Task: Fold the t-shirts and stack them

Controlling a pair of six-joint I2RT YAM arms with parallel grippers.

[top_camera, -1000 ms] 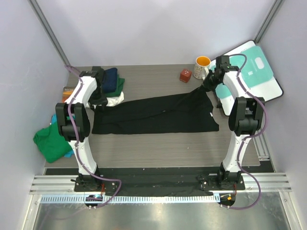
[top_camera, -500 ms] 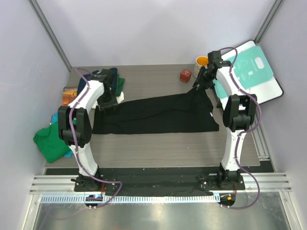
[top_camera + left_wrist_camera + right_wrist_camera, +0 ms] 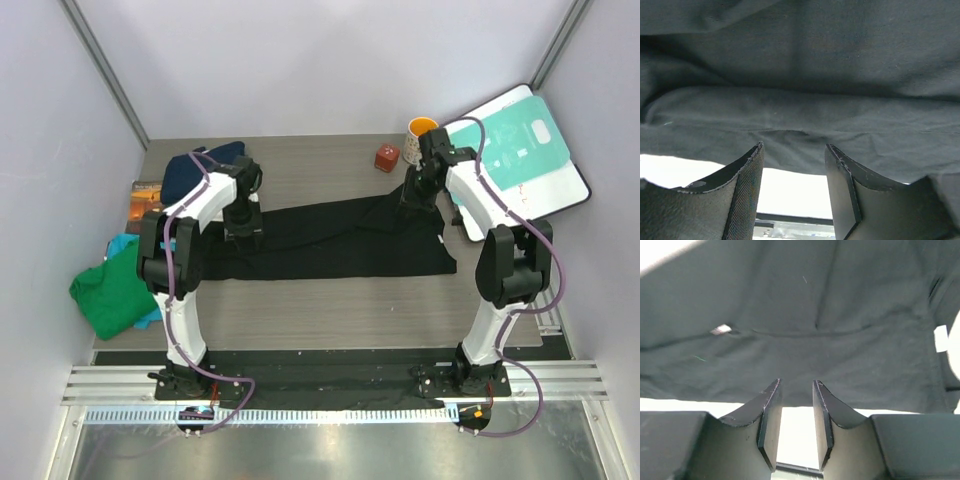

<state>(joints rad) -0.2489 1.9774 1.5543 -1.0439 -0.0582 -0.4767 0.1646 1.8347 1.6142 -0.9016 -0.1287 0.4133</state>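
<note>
**Grippers over limp black cloth**

My left gripper (image 3: 792, 150) has its fingers well apart, with the cloth's edge crossing the gap. My right gripper (image 3: 796, 385) is nearly closed, and it pinches nothing. The black t-shirt (image 3: 320, 245) lies spread across mid-table between both arms. It looks light, limp and prone to sagging, so I would pinch its far edge near each end.
</note>
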